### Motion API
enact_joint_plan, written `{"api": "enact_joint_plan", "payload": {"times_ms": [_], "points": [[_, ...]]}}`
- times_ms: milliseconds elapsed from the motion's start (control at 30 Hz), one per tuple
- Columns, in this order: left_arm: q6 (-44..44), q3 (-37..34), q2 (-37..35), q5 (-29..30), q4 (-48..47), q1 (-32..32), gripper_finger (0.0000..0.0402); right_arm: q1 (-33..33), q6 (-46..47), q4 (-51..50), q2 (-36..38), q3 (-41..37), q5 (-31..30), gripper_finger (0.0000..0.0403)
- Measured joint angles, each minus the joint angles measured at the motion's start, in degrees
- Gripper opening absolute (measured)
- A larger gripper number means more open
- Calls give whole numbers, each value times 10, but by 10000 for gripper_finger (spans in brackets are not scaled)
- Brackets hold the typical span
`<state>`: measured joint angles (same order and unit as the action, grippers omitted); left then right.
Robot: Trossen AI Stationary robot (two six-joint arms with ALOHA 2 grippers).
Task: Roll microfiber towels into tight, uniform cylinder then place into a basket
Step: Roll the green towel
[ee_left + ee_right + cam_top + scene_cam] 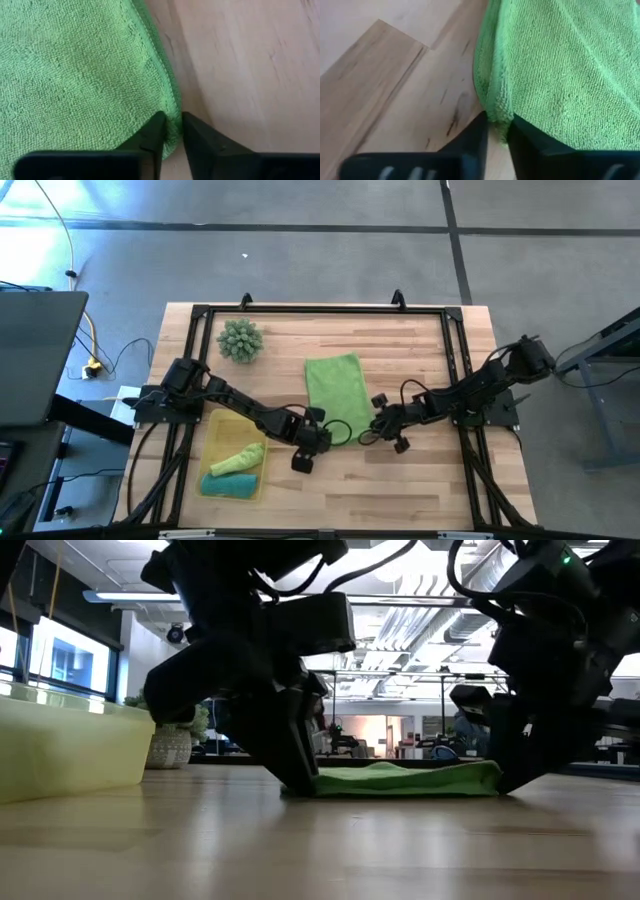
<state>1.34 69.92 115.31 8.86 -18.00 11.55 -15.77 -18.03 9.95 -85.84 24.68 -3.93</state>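
**Thin corner pinches could spoil the roll**

Near the bench's middle, the left gripper (171,131) is clenched on one near corner of the flat lime towel (336,388), and the right gripper (498,131) is clenched on the other. Each has only the hem between its fingertips. Such a shallow bite may well slip free once the cloth is lifted or turned over, and if one corner lets go first the roll would start crooked and come out cone-shaped rather than even. The fingertips sit against the wood, so they could also drag the whole towel instead of folding it.

Toward the left edge, the basket (211,457) already holds a lime roll (238,459) and a teal roll (232,485), leaving about half of it free. The potted plant (240,340) sits by the far left corner, well clear.
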Motion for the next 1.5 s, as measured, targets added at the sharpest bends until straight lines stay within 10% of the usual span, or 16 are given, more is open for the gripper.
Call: {"api": "enact_joint_plan", "payload": {"times_ms": [200,867,1267,1500], "points": [[10,-1,1,0,16,6,6,9,1,8,0,-1,23,5],[84,-1,-26,-64,-17,-26,5,159,79,-88,0,67,273,1],[187,-18,-59,-100,-52,-68,5,202,269,-69,0,67,312,1],[284,-93,-74,-102,85,-70,5,201,312,-67,0,67,292,0]]}}
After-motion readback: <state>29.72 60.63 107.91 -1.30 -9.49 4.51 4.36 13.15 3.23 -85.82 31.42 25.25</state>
